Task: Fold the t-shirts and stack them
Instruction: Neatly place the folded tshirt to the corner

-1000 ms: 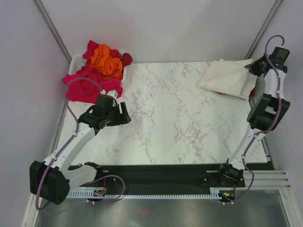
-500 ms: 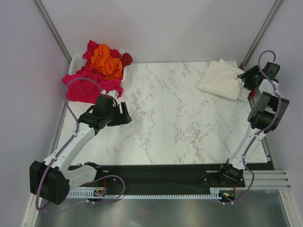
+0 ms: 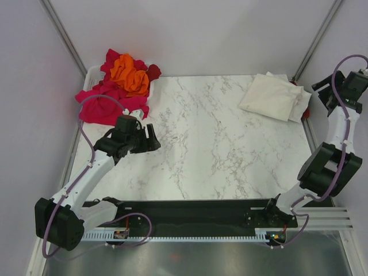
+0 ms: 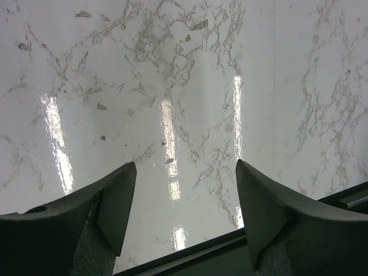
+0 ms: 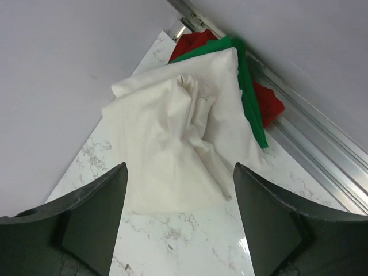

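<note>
"Location of the t-shirts?"

"Folded cream t-shirt (image 3: 275, 96): far right corner of the table (image 3: 218, 149). Unfolded heap (image 3: 118, 86): far left corner."

"Pincer status?"

"Left pincer (image 4: 185, 172) and right pincer (image 5: 179, 167): both spread, empty. The heap lies just beyond the left pincer; that arm is nearer, likely fetches next."

My right claw (image 5: 179, 178) has let go of the cream t-shirt (image 3: 275, 96). A second ago its jaws were shut on the shirt's right edge; now they stand wide apart with nothing between them. I have drawn the claw back to the right, out past the far right corner of the counter (image 3: 218, 144), well apart from the cloth. The shirt, then tugged toward me, now lies slack in that corner.
</note>
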### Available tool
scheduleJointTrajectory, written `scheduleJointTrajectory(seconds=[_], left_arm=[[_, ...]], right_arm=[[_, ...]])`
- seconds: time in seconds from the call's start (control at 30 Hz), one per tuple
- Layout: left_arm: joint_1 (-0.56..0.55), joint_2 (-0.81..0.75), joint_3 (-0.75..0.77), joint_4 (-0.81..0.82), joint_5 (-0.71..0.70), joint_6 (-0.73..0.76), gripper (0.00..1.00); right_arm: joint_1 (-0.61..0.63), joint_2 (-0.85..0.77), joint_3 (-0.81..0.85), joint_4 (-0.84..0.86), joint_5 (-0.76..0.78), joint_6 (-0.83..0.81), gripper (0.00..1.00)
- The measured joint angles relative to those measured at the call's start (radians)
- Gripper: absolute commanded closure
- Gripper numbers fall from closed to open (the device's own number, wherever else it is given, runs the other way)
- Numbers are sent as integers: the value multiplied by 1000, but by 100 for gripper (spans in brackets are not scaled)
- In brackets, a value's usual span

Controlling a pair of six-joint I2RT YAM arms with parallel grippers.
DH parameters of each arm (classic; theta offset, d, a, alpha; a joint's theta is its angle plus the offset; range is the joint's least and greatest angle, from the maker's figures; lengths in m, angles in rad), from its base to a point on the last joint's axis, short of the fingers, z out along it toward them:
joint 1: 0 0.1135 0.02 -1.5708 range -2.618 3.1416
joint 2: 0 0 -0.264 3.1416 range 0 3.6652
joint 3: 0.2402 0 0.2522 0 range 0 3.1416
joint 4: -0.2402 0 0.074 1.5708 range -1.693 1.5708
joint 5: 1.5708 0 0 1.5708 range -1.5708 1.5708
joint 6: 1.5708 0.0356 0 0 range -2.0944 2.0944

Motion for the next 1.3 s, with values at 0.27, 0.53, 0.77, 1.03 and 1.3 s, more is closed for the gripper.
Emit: scheduleJointTrajectory(seconds=[0.27, 0.53, 0.77, 1.03, 1.3], left_arm=[[0, -3, 0, 2, 27, 0, 23], [0, -20, -5, 4, 34, 0, 23], [0, -23, -6, 5, 38, 0, 23], [0, -23, -6, 5, 50, 0, 23], [0, -19, -6, 6, 51, 0, 23]], right_arm=[[-8, -51, -370, 74, -92, -4, 18], [8, 33, -404, 105, -200, -3, 19], [11, 87, -368, 157, -217, 3, 25], [32, 165, -340, 179, -214, 16, 34], [84, 215, -273, 201, -200, 25, 65]])
